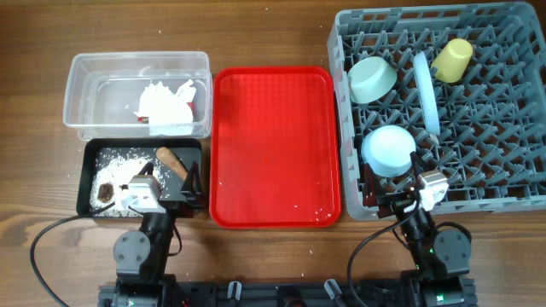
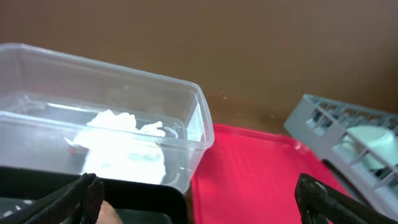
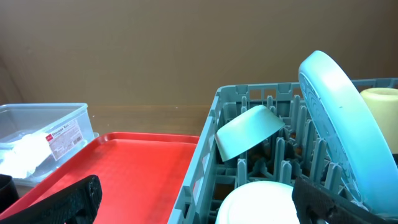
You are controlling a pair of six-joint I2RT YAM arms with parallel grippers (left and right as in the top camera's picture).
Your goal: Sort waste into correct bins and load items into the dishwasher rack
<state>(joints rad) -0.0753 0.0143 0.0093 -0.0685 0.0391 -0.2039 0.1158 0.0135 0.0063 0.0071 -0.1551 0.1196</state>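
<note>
This looks like a robotics lab bench staged as a dish-clearing station. A bare wooden table (image 1: pixel 273 34) stands before a plain brown wall (image 3: pixel 155 43). The left arm (image 1: pixel 141 247) and right arm (image 1: pixel 439 251) are mounted at its near edge, trailing a loose black cable (image 1: pixel 33 254). Set out on it are a grey dishwasher rack (image 1: pixel 401 13), red tray (image 1: pixel 273 145), clear tub (image 1: pixel 136 58) and black tub (image 1: pixel 141 143).

Rack (image 1: pixel 503 175) on the right's got the plate (image 1: pixel 426 94), yellow cup (image 1: pixel 452 60), green bowl (image 1: pixel 373 79) and blue bowl (image 1: pixel 389 151). Tissue's (image 1: pixel 166 107) in the clear tub (image 1: pixel 136 58) upper left, sausage (image 1: pixel 171 160) in the black tub (image 1: pixel 84 170) below it.
</note>
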